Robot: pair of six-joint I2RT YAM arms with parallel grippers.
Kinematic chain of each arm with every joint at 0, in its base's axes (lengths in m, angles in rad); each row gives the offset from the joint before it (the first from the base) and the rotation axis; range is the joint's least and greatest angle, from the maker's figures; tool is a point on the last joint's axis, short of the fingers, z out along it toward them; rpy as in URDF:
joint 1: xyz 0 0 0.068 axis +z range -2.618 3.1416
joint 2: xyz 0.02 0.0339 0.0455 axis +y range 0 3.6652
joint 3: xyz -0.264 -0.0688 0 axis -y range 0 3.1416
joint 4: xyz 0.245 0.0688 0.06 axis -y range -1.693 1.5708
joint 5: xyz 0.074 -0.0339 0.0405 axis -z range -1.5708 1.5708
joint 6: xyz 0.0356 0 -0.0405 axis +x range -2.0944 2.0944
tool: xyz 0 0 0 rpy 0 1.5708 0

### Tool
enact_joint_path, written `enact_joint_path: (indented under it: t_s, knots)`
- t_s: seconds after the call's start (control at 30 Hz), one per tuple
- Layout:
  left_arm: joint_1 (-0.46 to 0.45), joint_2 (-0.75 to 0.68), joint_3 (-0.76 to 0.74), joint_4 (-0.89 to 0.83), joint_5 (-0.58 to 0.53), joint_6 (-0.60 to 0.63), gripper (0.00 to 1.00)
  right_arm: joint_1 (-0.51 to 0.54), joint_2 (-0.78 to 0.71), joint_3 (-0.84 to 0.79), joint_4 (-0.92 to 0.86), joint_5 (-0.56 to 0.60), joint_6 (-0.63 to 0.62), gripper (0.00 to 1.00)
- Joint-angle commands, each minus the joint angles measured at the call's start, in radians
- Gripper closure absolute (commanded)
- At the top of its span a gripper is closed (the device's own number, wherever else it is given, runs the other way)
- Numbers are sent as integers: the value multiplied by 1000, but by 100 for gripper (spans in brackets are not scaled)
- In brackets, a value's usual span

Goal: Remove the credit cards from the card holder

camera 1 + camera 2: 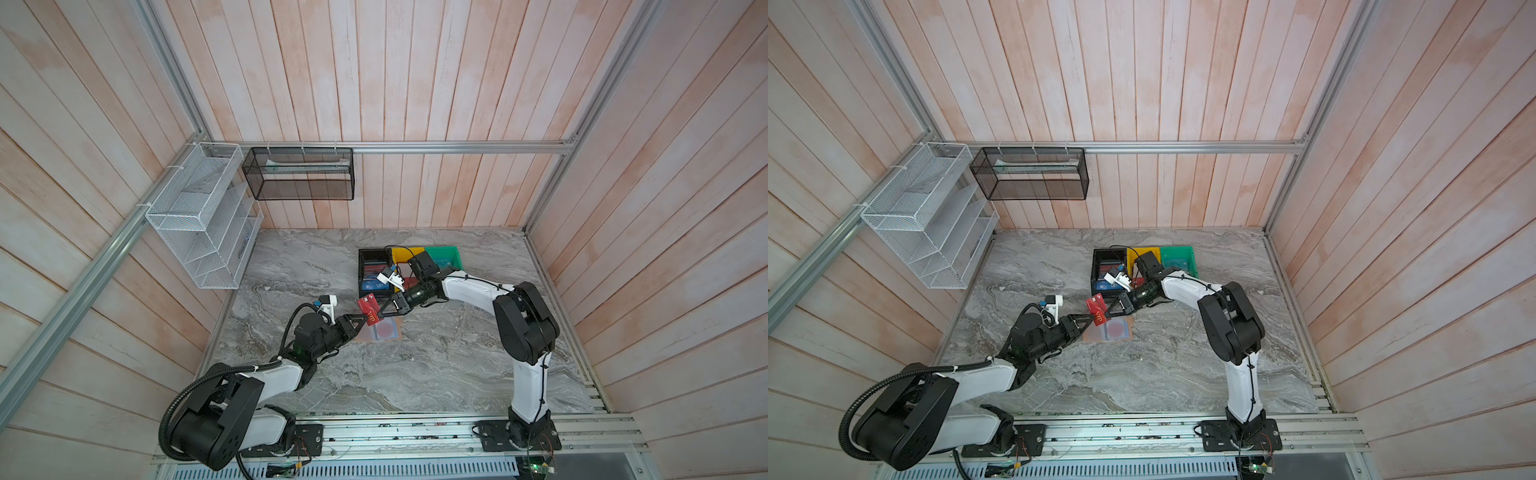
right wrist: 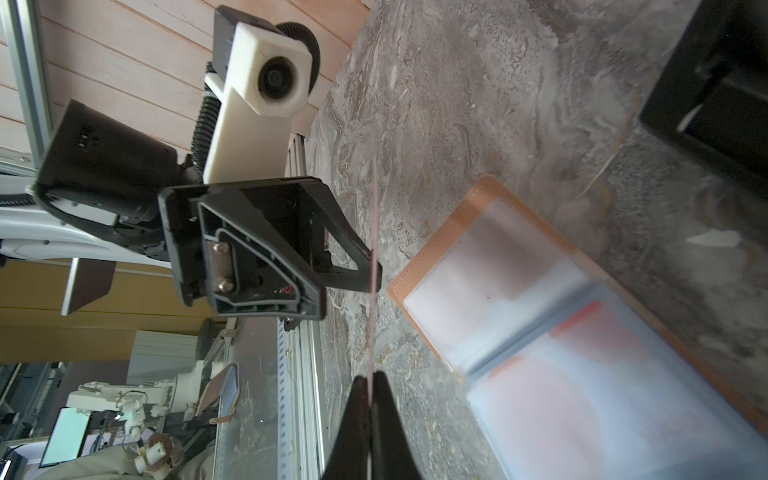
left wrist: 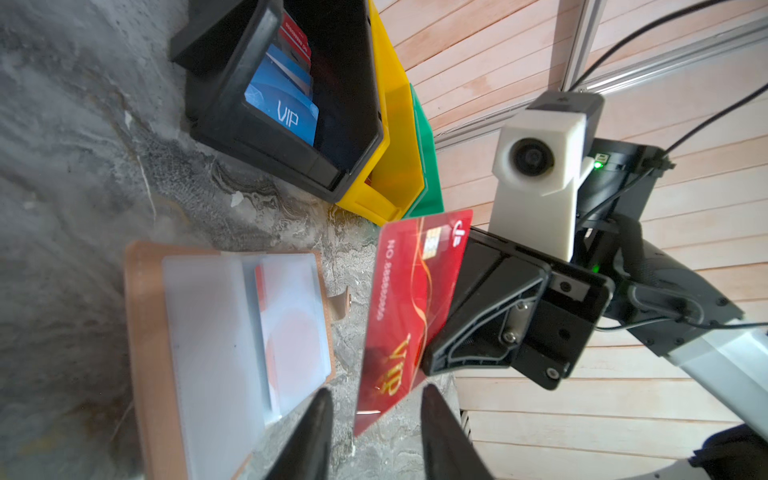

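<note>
A red credit card (image 3: 411, 299) with gold VIP lettering hangs above the table, and my right gripper (image 2: 369, 376) is shut on one of its edges. My left gripper (image 3: 377, 390) is open, its fingers standing either side of the card's lower corner without touching it. In both top views the card (image 1: 368, 309) (image 1: 1095, 309) sits between the two grippers. The tan card holder (image 3: 145, 332) (image 1: 384, 330) lies open on the table just below. One of its clear sleeves holds a pale card with a red circle (image 3: 291, 340).
A black bin (image 3: 266, 137) behind the holder contains a blue VIP card (image 3: 286, 112) and other cards. Beside it stand a yellow bin (image 1: 405, 253) and a green bin (image 1: 446, 251). White and black wire baskets hang on the walls at the far left.
</note>
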Motion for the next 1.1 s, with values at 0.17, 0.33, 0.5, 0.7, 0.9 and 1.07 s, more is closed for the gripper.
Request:
enact_joint_path:
  t_s: [0.17,0.33,0.5,0.7,0.9,1.07]
  knots:
    - [-2,-74,38,-161,-42,77,60,-62,-41,123,-317,404,-219,100]
    - [-2,-14,74,-185,-10,89,60,-49,-193,67,-267,684,-354,100]
    - [-2,56,108,-166,14,89,60,-41,-267,58,-254,950,-493,100]
    - [-2,91,130,-158,24,94,60,-37,-234,42,-242,1272,-641,100]
    - [-2,113,132,-161,20,94,60,-34,-193,50,-174,1289,-668,100]
    - [-2,137,140,-150,27,93,61,-16,-163,79,-164,1276,-684,100]
